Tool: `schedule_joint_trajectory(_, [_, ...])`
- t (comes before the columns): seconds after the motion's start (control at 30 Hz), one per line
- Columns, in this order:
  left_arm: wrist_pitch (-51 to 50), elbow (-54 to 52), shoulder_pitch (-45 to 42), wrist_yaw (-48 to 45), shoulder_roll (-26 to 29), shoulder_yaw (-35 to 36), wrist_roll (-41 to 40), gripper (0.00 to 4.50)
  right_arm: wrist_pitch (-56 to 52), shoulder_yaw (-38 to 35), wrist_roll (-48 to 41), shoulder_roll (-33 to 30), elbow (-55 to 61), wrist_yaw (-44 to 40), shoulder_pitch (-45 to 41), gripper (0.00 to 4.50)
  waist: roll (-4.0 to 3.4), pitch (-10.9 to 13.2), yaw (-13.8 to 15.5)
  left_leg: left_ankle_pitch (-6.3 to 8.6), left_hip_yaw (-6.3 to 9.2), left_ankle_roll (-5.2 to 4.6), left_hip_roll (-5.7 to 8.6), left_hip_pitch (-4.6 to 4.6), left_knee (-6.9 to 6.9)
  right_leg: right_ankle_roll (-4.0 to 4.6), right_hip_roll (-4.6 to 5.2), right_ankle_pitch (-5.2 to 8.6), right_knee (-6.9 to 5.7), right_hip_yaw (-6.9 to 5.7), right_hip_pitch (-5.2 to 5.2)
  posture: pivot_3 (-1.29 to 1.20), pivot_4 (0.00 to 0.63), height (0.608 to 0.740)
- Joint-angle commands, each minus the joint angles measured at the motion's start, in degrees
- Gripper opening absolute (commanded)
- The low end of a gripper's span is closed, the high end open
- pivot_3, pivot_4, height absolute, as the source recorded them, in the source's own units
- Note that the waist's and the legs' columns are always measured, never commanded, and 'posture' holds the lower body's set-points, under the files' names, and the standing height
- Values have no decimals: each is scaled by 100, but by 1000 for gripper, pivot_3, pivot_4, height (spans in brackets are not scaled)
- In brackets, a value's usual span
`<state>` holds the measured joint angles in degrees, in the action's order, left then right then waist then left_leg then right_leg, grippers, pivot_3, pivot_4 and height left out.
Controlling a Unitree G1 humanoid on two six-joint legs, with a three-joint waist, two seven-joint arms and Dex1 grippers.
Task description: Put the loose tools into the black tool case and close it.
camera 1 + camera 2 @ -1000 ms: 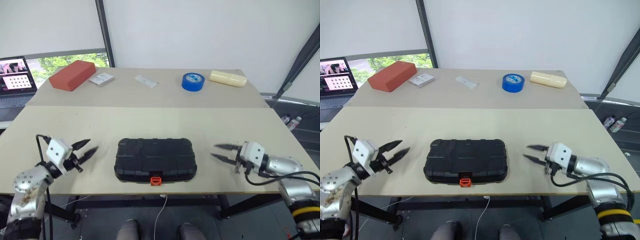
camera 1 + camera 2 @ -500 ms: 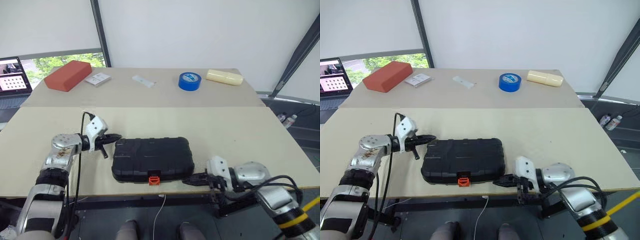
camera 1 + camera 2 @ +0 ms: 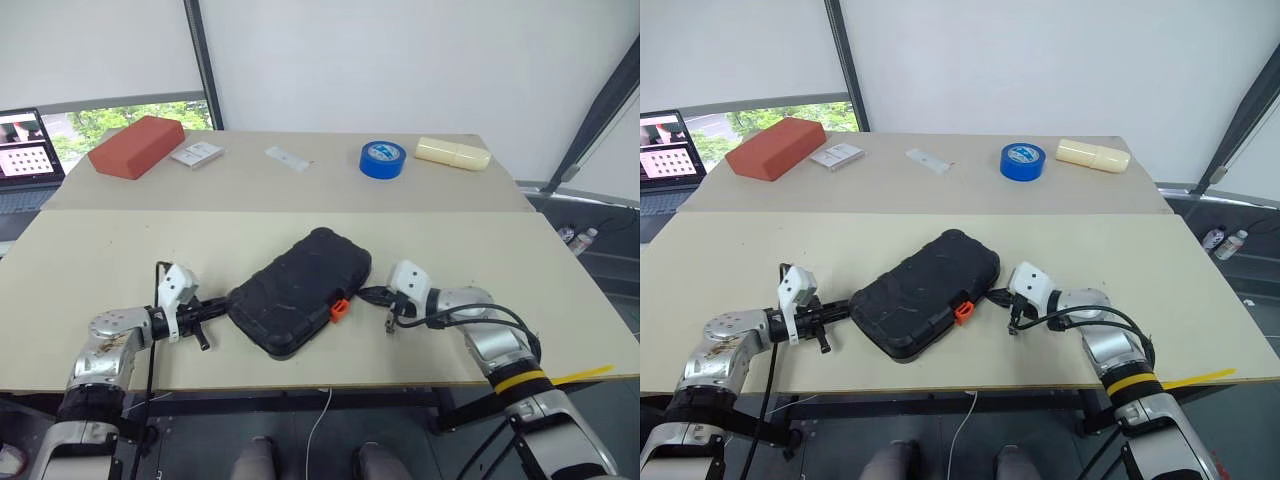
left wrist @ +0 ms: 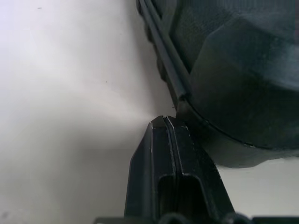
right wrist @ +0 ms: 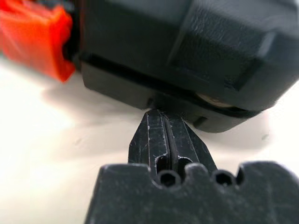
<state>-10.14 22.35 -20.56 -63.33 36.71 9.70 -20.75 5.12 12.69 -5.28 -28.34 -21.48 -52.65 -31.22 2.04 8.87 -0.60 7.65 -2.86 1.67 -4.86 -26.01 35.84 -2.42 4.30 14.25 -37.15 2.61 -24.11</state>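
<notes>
Two benches (image 3: 470,250), pushed together, carry everything. Black tool case (image 3: 300,290): lid down, lying skewed near the front edge of the nearer bench, its orange latch (image 3: 340,309) facing the right gripper. Red block (image 3: 137,147): far bench, back-left corner. Blue tape roll (image 3: 383,159) and cream block (image 3: 453,153): toward the far bench's back-right corner. Two small white items sit between the red block and the tape roll.

Left gripper (image 3: 214,307): fingers pressed together, tips at the case's left end. Left wrist view shows the closed tips (image 4: 163,126) meeting the seam between lid and base (the head views cannot settle that contact).

Right gripper (image 3: 368,295): fingers likewise shut, holding nothing, at the case's right end. Right wrist view places the tips (image 5: 161,116) against the lower shell, latch just beside.
</notes>
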Motion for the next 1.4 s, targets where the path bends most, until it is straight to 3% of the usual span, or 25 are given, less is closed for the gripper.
schedule_joint_trajectory(0.03, [-658, -915, -89, -495, 454, 426, -824, 47, 210, -345, -474, -151, 373, -481, 194, 0, 1, 1, -6, 0, 0, 0, 0, -2, 0, 0, 0, 0, 1, 0, -1, 0, 150, 740])
schedule_joint_trajectory(0.17, [-1820, -2059, -722, -579, 400, -288, -1270, 47, -352, -449, -820, -379, 1041, -805, 795, 0, 1, 1, 115, 0, 0, 1, 6, -6, 1, -11, 9, 7, 4, -3, 7, 0, 150, 740])
schedule_joint_trajectory(0.4, [-1821, -1524, -1593, 403, -718, -1730, -40, 47, -885, -318, -824, -256, 1799, -633, 1376, 0, 0, 0, 76, -2, 2, -2, 8, -4, 25, -32, -1, 2, 4, 8, 11, 0, 150, 740])
schedule_joint_trajectory(0.47, [-1876, -1225, -1600, 673, -791, -2382, 647, 47, -1034, -243, -785, -148, 2017, -504, 1461, 0, 0, 0, 30, -3, 12, -4, 7, -3, 22, -32, -12, 0, 2, 15, 8, 0, 150, 740])
schedule_joint_trajectory(0.57, [-2078, -1151, -1442, 782, -786, -2815, 1031, 47, -1234, -190, -752, -49, 2252, -373, 1514, 0, -17, -11, 11, -2, 23, -4, 8, 22, 14, -33, -23, 2, 4, 27, 29, 0, 150, 740])
schedule_joint_trajectory(0.7, [-2179, -1258, -1184, 965, -865, -2850, 1107, 47, -1469, -120, -724, 23, 2461, -259, 1512, 0, -14, -22, -4, 7, 14, 10, 10, 105, 3, -25, -15, 36, 14, 32, 106, 0, 150, 740])
schedule_joint_trajectory(1.4, [-2219, -1427, -1133, 979, -880, -2690, 1005, 47, -1698, 57, -556, 636, 1782, -19, 737, 0, -17, -89, -13, 13, 9, 18, 12, 130, -5, 5, -8, 56, 14, 32, 125, 0, 150, 740])
